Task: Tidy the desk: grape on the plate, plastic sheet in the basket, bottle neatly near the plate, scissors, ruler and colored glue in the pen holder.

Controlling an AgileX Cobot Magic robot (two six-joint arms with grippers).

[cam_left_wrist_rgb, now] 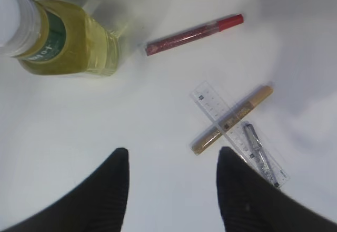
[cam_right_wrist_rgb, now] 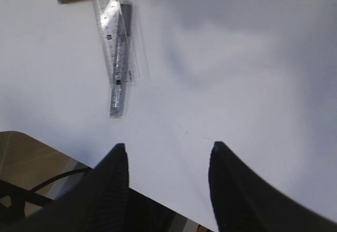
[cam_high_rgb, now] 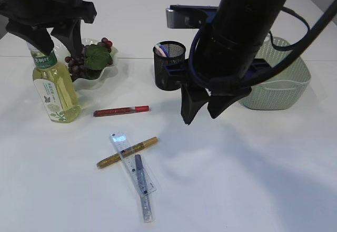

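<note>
Left to right: the bottle (cam_high_rgb: 52,84) stands touching the plate (cam_high_rgb: 100,76) that holds the grapes (cam_high_rgb: 76,64), with the left gripper (cam_high_rgb: 60,41) empty, jaws apart, close above its cap. A swing here could topple it. On the table, the red glue (cam_high_rgb: 121,110) lies alone; the ruler (cam_high_rgb: 132,168) is crossed with the gold glue (cam_high_rgb: 127,152) and silver glue (cam_high_rgb: 142,185), so a pinch may drag neighbours. The pen holder (cam_high_rgb: 169,65) stands behind the right gripper (cam_high_rgb: 202,113), empty, jaws apart.

The bottle (cam_high_rgb: 54,87) label's text is too small to read.
</note>
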